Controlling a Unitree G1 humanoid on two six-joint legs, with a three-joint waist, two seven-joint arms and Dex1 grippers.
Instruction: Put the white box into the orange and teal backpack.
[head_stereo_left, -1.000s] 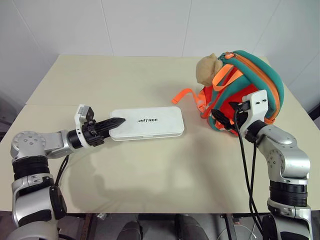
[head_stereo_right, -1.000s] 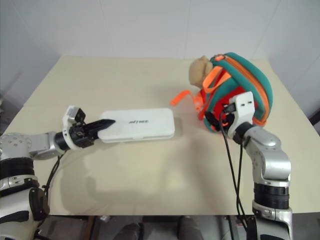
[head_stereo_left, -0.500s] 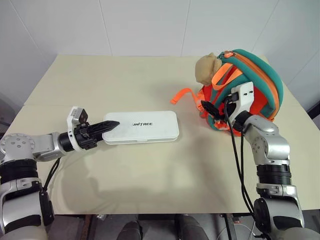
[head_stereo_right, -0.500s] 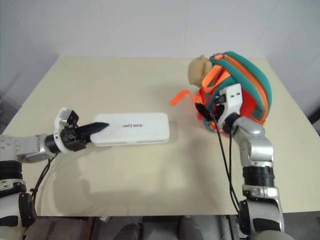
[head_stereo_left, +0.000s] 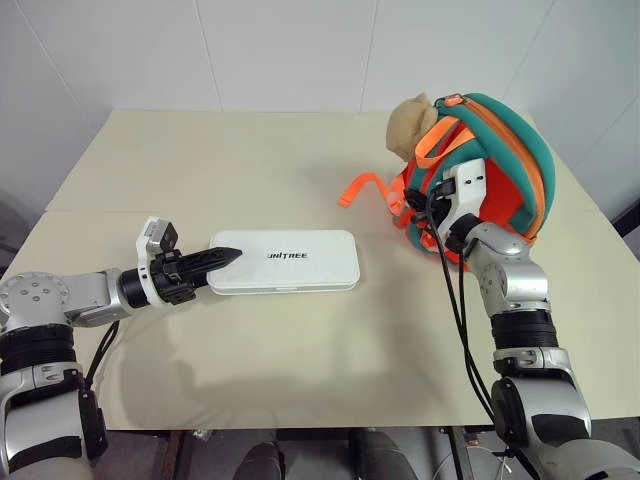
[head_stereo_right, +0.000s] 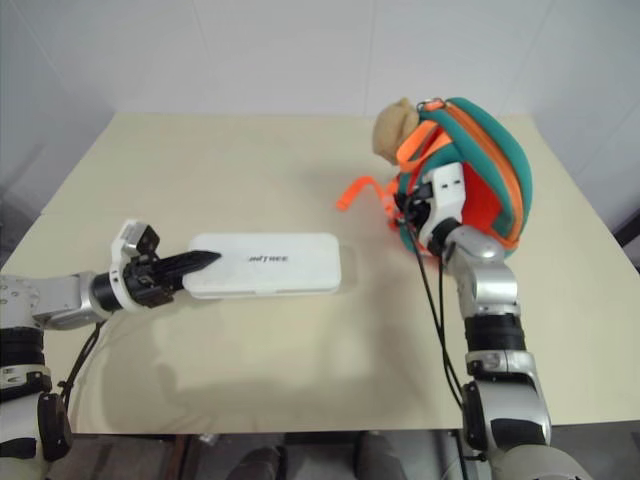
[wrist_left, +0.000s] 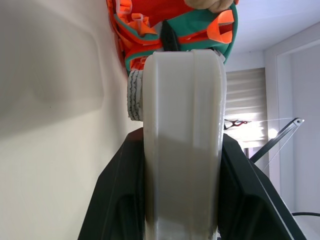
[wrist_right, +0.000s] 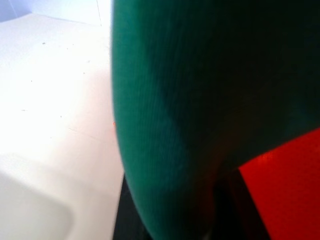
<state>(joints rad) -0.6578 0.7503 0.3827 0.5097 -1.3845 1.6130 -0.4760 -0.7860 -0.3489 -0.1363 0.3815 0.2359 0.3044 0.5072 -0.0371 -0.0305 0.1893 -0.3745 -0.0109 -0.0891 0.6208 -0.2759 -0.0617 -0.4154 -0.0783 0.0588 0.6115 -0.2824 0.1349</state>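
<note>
Left of the orange-and-teal fabric backpack (head_stereo_left: 480, 165), flat white plastic box (head_stereo_left: 284, 261) is gripped endwise by L gripper (head_stereo_left: 222, 257), long axis aimed at the backpack; R gripper (head_stereo_left: 420, 218) is at its teal rim, grip can't be told.

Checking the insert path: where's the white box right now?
The white box is held level above the table, left of centre in the head views, its left end clamped by the left gripper, apart from the backpack.
</note>
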